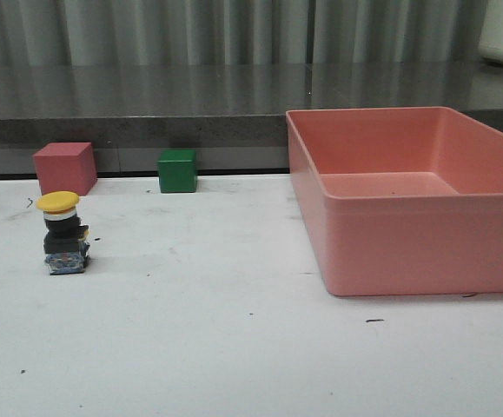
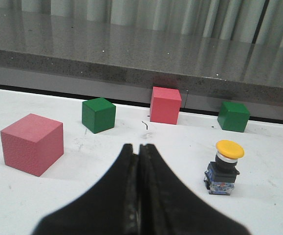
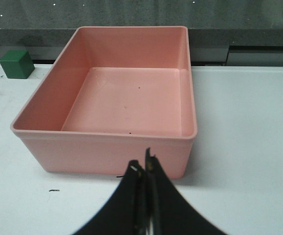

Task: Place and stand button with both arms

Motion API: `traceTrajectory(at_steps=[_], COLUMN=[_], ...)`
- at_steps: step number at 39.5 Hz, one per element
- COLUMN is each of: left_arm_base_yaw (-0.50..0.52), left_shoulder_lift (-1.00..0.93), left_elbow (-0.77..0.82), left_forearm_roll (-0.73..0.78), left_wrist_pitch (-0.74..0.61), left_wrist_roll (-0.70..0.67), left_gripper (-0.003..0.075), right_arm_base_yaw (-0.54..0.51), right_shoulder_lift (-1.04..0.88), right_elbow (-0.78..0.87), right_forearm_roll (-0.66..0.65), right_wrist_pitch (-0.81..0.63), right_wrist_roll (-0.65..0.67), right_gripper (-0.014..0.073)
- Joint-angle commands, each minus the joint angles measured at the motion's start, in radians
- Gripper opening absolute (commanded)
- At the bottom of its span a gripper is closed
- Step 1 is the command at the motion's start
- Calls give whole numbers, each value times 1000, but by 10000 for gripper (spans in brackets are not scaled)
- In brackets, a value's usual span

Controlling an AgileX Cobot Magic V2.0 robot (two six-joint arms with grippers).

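The button [image 1: 63, 232] is already standing upright on the white desk [image 1: 234, 347], yellow cap up, toward the desk's left side and well short of the back edge, so by the look of it the standing step is done; whether anything else is left, such as moving it elsewhere, I am unable to judge. The left gripper [image 2: 139, 149] is sitting fully closed, holding nothing, hanging near the button without touching it. The right gripper [image 3: 143, 169] is likewise closed on nothing, hovering well back from the pink bin [image 3: 102, 137], which is lying empty on the desk's right side. Cubes are sitting along the back edge: the front view is showing 1 pink cube [image 1: 64, 167] just behind the button and 1 green cube [image 1: 177, 170]. Nothing is crowding the button.
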Motion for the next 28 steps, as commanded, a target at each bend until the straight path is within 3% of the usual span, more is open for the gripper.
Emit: traceTrajectory(at_steps=[1,28], left_arm_base_yaw=[0,0], left_shoulder_lift=[-23,-23], left_elbow=[15,15], left_forearm_roll=[-8,-8], left_wrist_pitch=[-74,-74], left_wrist_roll=[-1,-1], left_gripper=[-20,-20], right_arm_base_yaw=[-5,-5], right_shoulder_lift=[8,8], right_elbow=[-27,-15], right_forearm_roll=[-11,-36], right_wrist_pitch=[-81,-97], right_wrist_roll=[-9,-10], right_gripper=[-70,-70])
